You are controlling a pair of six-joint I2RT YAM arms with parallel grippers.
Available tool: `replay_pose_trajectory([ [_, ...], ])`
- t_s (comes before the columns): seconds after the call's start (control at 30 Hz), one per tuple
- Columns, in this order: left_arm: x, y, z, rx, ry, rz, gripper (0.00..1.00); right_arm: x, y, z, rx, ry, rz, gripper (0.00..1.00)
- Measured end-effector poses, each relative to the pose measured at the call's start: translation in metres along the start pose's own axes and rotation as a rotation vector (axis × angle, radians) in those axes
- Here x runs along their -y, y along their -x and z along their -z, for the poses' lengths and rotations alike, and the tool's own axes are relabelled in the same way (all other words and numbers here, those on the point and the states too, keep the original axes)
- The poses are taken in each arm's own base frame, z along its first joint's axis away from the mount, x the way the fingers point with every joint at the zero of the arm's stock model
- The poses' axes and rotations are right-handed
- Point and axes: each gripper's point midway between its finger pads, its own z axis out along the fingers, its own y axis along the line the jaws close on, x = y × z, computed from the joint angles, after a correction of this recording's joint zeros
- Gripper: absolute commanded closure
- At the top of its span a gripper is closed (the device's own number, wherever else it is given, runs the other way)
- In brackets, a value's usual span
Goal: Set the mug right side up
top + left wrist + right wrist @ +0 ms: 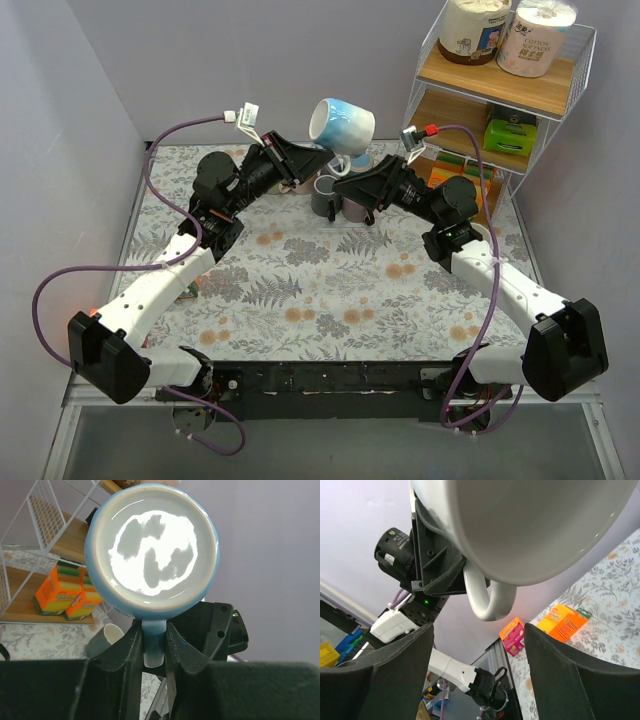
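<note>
Lying sideways aloft, mug (342, 124) opens seemingly leftward, left fingers (125, 655) pinching handle (154, 650).

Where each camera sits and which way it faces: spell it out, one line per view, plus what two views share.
Top external: above and behind the bases, looking down at the table; the left claw holds the mug aloft, the right claw just under it.
Left wrist: on the left arm, looking along its fingers at the mug's round end; shelf behind.
Right wrist: below the mug, looking sideways toward the left arm; the open right claw frames the handle.
Shared: both wrist views show the handle pinched by the left claw.
</note>
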Motion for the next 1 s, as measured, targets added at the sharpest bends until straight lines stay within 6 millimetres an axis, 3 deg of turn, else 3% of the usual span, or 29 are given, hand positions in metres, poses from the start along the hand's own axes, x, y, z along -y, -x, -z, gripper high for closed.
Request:
replay_pose_trajectory([
  [0.37, 0.031, 0.004, 0.012, 0.03, -0.14, 0.05, 1.0, -0.028, 0.037, -0.006, 0.186, 0.1, 0.021, 0.27],
  [0.63, 0.04, 0.006, 0.014, 0.04, -0.185, 0.07, 1.0, -0.034, 0.041, -0.018, 0.179, 0.134, 0.002, 0.37],
  [0.7, 0.04, 0.004, 0.014, 0.037, -0.189, 0.072, 1.0, -0.036, 0.039, -0.018, 0.168, 0.139, 0.0, 0.43],
  [0.8, 0.041, 0.004, 0.015, 0.033, -0.197, 0.073, 1.0, -0.034, 0.036, -0.019, 0.154, 0.133, -0.009, 0.59],
  [0.93, 0.039, 0.003, 0.015, 0.037, -0.197, 0.064, 1.0, -0.035, 0.034, -0.019, 0.142, 0.132, -0.031, 0.98],
  [1.0, 0.039, 0.004, 0.016, 0.043, -0.201, 0.06, 1.0, -0.035, 0.033, -0.02, 0.131, 0.131, -0.044, 0.99],
])
